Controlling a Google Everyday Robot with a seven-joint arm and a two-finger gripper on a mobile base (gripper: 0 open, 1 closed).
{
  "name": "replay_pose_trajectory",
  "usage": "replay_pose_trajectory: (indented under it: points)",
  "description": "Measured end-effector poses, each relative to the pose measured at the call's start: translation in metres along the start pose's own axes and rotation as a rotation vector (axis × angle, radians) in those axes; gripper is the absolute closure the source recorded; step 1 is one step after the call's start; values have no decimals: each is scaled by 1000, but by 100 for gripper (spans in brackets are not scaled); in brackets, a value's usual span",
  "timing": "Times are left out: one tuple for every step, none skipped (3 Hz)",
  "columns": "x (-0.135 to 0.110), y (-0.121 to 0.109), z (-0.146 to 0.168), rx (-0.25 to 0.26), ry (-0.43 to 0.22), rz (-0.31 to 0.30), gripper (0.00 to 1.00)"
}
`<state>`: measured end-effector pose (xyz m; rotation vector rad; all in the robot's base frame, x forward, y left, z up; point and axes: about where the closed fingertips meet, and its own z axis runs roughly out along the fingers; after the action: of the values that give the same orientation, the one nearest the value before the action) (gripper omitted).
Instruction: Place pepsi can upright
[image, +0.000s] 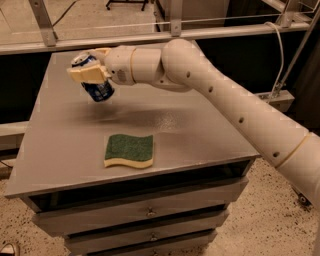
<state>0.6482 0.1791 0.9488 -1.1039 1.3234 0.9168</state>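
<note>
One pepsi can, tilted, held above the far-left part of your table by the gripper, jaws clamped on it; one green sponge near the front edge.

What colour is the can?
Blue, best in the camera view; the pincer grips the can above the table.

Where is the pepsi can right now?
Camera view: the pepsi can is held tilted in the gripper, above the far left of the table, beyond the green sponge.
</note>
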Motion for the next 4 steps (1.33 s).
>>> replay_pose_trajectory:
  points:
    - [22, 18, -24, 29, -2, 45, 97]
    - [33, 26, -33, 32, -7, 67, 75]
    - [45, 28, -41, 13, -31, 64, 52]
    - [44, 27, -43, 10, -33, 62, 29]
